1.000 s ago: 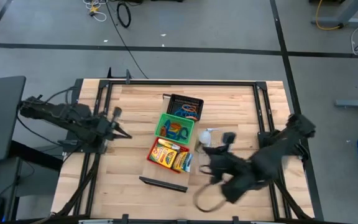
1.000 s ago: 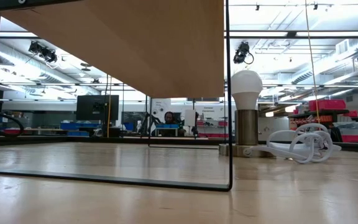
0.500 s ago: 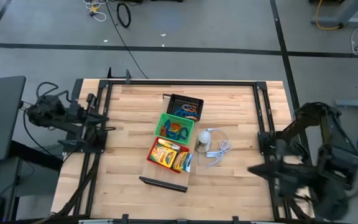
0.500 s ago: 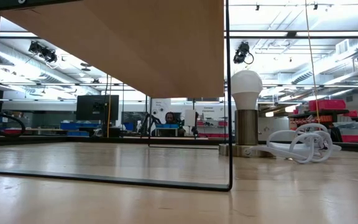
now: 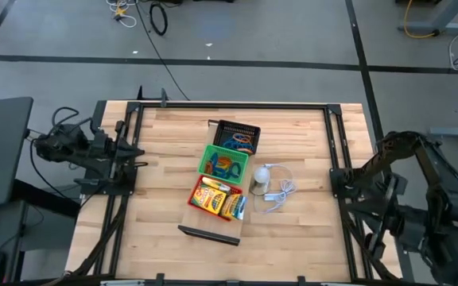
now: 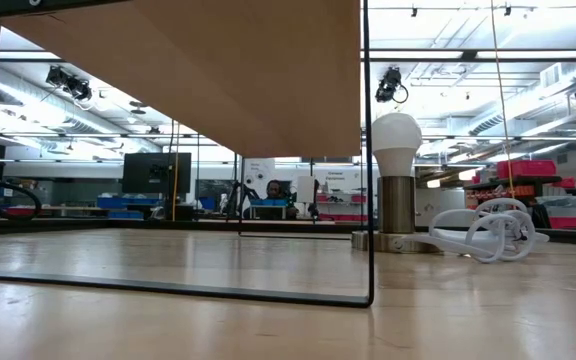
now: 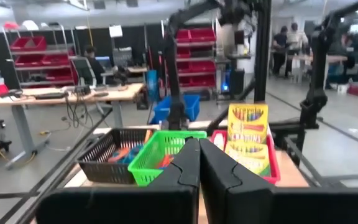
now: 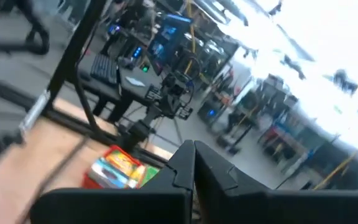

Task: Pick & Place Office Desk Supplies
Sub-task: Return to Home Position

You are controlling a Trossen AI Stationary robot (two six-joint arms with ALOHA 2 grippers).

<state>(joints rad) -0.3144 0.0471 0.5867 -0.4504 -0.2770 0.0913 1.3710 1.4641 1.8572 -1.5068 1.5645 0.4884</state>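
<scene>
Crayon boxes [image 5: 219, 199], yellow and green, fill red tray [image 5: 191, 197].

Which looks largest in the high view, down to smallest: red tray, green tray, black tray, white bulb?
Red tray, largest.
Green tray and black tray look about alike; I do not rank them.
White bulb, smallest.

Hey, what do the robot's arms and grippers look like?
Both arms are black and jointed; the left arm carries looping black cables, and the right arm looks alike. The left gripper and right gripper each have two black, angular, tapered fingers.
</scene>
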